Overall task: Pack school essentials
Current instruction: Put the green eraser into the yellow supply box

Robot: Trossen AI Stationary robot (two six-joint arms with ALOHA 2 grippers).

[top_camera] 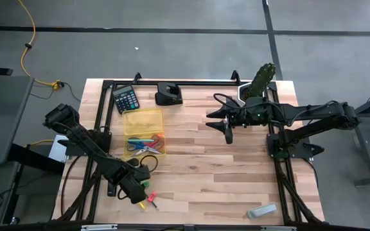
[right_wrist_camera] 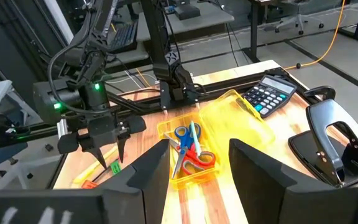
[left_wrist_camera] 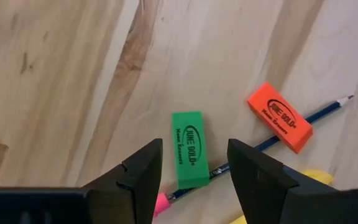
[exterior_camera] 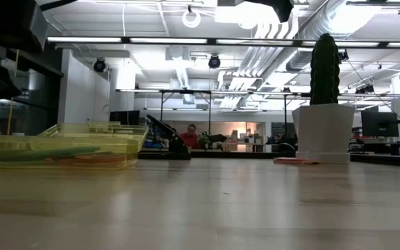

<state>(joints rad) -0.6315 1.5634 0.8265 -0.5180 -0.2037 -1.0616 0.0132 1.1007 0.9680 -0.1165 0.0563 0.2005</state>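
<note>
Wooden table [top_camera: 236, 173]: green eraser [left_wrist_camera: 188, 149] flat between spread left end effector [left_wrist_camera: 194, 165] fingers.

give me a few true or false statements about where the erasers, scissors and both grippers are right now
1. The left gripper is open above the green eraser. True.
2. The orange eraser lies inside the yellow tray. False: it lies on the bare table, across a blue pencil.
3. Both pairs of scissors are in the yellow tray. True.
4. The right gripper is shut on the calculator. False: it is open and holds nothing, out over the middle of the table; the calculator sits by the tray's far end.
5. The cactus stands at the table's right far corner. True.
</note>
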